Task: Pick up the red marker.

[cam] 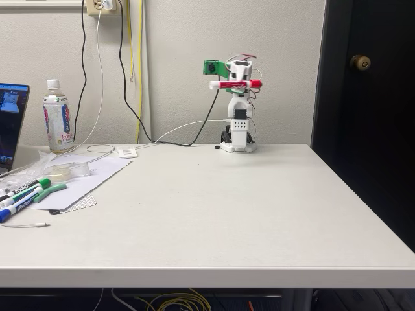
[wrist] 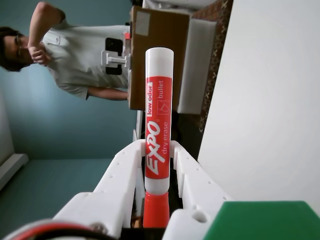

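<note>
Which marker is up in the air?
The red marker, held crosswise in the shut jaws above the table. The green-capped marker and blue-capped marker lie flat at the fixed view's left edge.

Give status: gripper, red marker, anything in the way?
Gripper shut on red marker, fingers clamping mid-barrel. Marker held high above table, horizontal. Nothing in the way.

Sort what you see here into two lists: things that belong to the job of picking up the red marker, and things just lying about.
Belongs to the job:
red marker, held crosswise
tool, shut on it

Just lying about:
markers at the table's left edge in the fixed view
bottle
laptop
paper sheet
</note>
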Motion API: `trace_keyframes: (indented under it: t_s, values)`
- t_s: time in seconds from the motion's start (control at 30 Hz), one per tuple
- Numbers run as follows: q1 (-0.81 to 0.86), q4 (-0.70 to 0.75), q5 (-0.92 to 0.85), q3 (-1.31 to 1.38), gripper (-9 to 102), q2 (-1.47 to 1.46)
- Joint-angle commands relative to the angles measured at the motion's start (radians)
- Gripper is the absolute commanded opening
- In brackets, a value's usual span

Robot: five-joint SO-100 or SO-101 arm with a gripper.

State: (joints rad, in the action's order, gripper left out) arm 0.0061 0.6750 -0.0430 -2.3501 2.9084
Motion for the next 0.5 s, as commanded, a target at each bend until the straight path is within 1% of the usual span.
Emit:
trace_keyframes:
  t_s: [0.0,0.23,0.47]
  values:
    - [-0.012,-0.003,0.002,-0.035,5,0.061]
    - [-0.04,0.021,-0.038,-0.089,5,0.13]
    - [-0.041,0.015,-0.038,-0.097,5,0.123]
